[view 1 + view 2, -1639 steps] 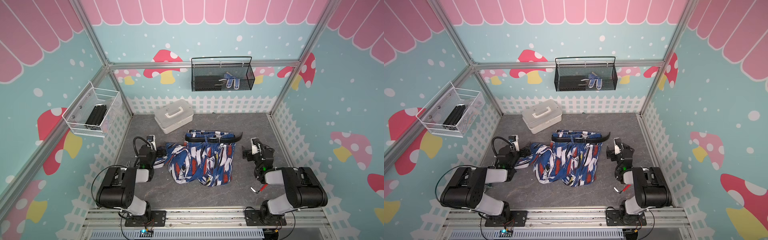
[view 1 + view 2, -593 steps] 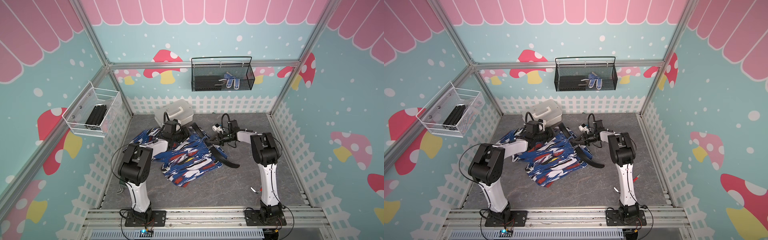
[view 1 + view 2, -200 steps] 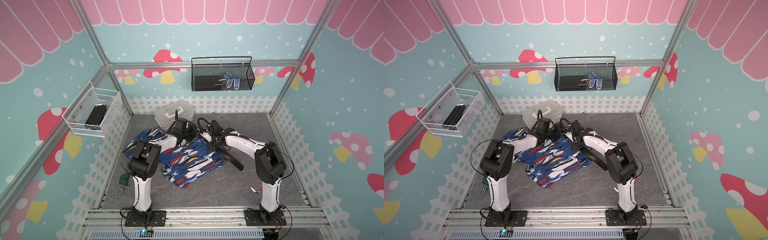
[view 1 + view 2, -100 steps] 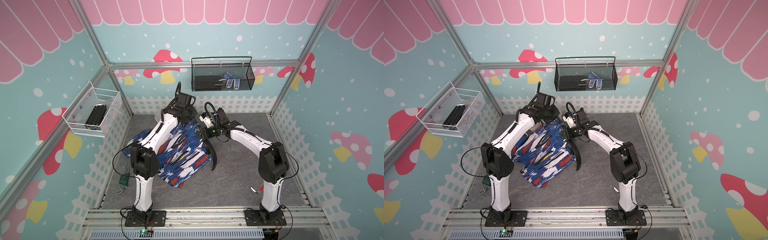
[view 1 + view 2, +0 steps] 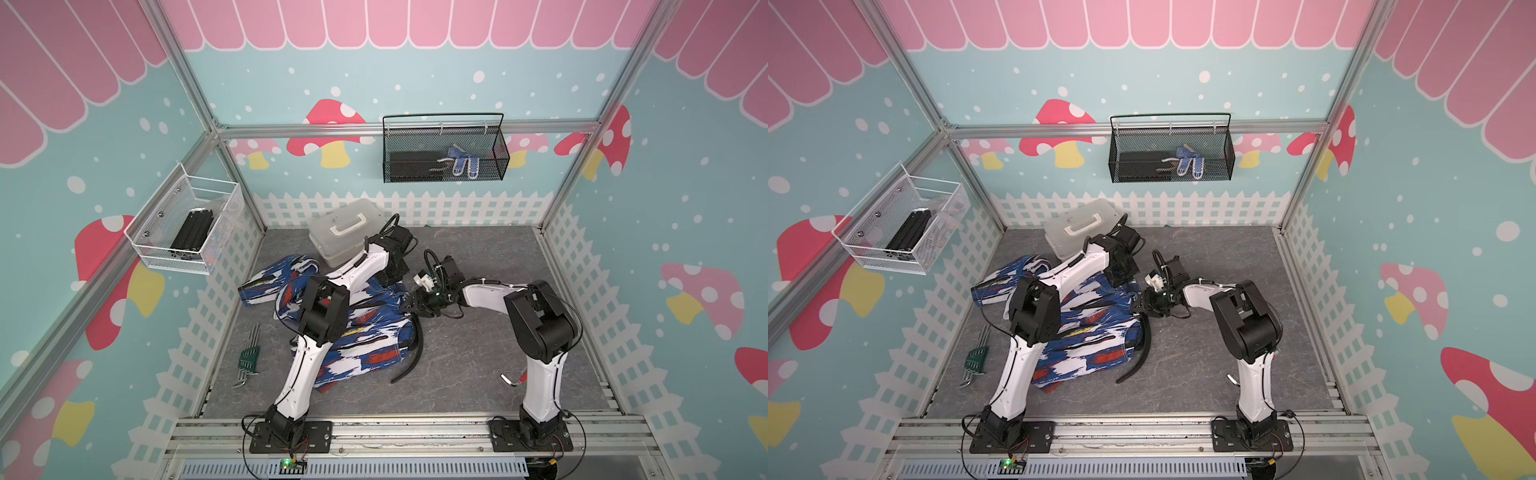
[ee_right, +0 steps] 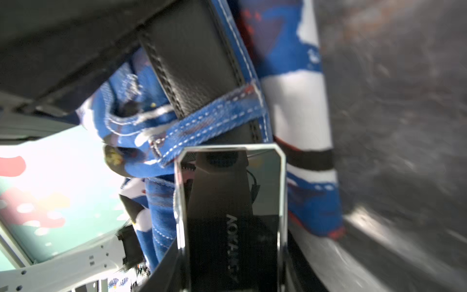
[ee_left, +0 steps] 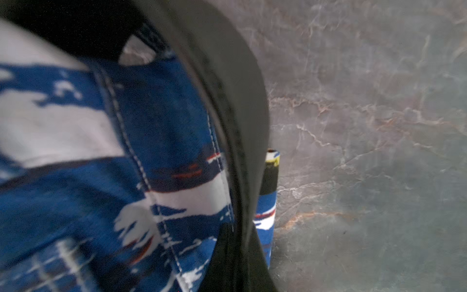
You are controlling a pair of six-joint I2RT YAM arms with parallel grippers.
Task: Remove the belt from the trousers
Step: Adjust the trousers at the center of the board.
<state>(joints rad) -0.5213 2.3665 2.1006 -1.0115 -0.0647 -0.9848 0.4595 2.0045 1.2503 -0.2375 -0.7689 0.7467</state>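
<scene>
Grip on both sides: belt [image 5: 417, 353] is sitting threaded in the trousers [image 5: 365, 349].
At one end, right fingers [image 5: 412, 302] are pinching the belt by its metal buckle [image 6: 230, 202]; just past those fingers the strap [image 6: 194, 63] is running under a blue belt loop [image 6: 209, 118]. Below the right fingers the loose black tail [image 5: 409, 365] is curving away across the desk [image 5: 478, 365], hugging the cloth edge. Just beside them, left fingers [image 5: 395, 274] are pressing together on the belt strap, the waistband cloth [image 7: 151, 113] lying right next to them. The trousers are lying crumpled on the desk, spreading from both pairs of fingers toward the arm bases [image 5: 289, 432]. A white box [image 5: 345, 232] is sitting just behind the left fingers.
</scene>
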